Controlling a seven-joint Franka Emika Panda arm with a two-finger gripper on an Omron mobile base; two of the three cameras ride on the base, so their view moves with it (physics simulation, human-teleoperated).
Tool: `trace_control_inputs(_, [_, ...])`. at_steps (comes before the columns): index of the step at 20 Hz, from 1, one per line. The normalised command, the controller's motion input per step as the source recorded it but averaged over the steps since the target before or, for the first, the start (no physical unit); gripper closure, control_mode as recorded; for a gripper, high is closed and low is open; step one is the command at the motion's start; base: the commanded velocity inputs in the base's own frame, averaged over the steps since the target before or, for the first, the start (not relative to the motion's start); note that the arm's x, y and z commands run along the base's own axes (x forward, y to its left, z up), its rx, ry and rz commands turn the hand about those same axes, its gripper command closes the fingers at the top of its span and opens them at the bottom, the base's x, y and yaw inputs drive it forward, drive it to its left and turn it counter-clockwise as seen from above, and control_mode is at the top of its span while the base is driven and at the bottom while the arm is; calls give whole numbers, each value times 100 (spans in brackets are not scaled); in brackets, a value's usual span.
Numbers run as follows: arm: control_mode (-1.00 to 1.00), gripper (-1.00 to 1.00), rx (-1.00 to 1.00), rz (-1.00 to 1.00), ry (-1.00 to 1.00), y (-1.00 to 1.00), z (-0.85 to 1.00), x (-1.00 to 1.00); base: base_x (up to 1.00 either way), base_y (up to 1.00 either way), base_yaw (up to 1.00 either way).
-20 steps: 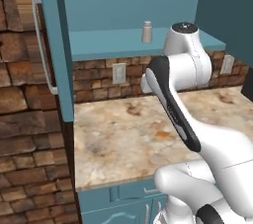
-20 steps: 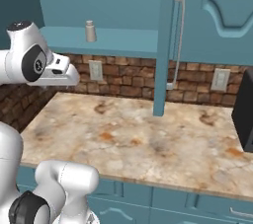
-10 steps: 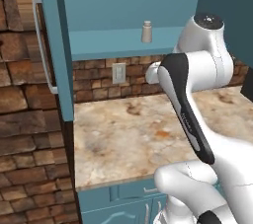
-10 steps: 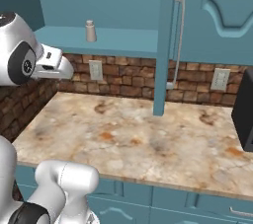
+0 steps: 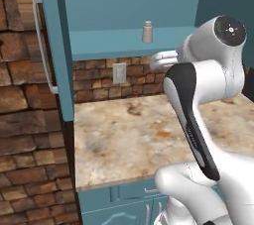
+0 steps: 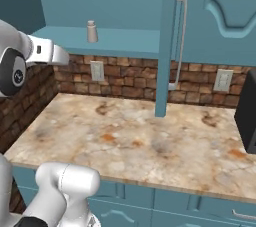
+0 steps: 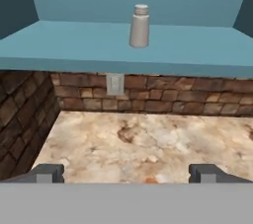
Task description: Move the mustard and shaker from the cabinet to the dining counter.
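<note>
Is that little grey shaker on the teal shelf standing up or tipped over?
Upright. The small light grey shaker stands on its base on the teal cabinet shelf, rounded top upward.

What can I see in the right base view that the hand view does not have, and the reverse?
Right base view alone: the open cabinet door with its silver bar handle, a second wall outlet, a dark appliance.
Hand view alone: the open gripper.
Both: the shaker upright on the teal shelf, the brick wall, the marbled counter.
</note>
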Motion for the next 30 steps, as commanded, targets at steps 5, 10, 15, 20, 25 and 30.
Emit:
trace_control_inputs(5, [-100, -100, 0, 0, -2, 0, 59, 44, 0, 0, 0])
trace_control_inputs(10, [-100, -100, 0, 0, 0, 0, 50, 53, 0, 0, 0])
trace_control_inputs(15, [-100, -100, 0, 0, 0, -2, 17, 56, 0, 0, 0])
trace_control_inputs(20, [-100, -100, 0, 0, -1, -8, 2, 57, 0, 0, 0])
trace_control_inputs(25, [-100, -100, 0, 0, -1, -15, 0, 52, 0, 0, 0])
trace_control_inputs(30, [-100, -100, 0, 0, 0, -15, 0, 54, 0, 0, 0])
